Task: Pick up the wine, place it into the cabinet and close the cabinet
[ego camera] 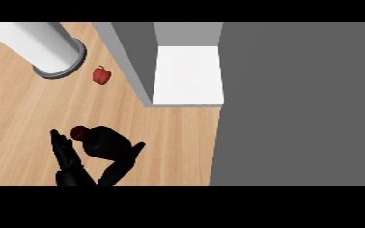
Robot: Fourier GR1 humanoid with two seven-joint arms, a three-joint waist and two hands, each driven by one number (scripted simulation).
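The wine bottle (103,142) stands upright on the wooden counter (178,140), its reddish cap (80,133) toward the upper left. No label or writing can be read on it. The left hand (78,178) is spread wide around it, straight fingers (64,152) on its left, thumb (125,163) on its right (black on dark, so contact is hard to judge). Further up stand the cabinet (285,101) with its white shelf (189,75), a red pepper (102,74) and a pale cylinder (43,46), cut off at the edge

Bright, even light; flat shading; cabinet (187,75) interior brightest.
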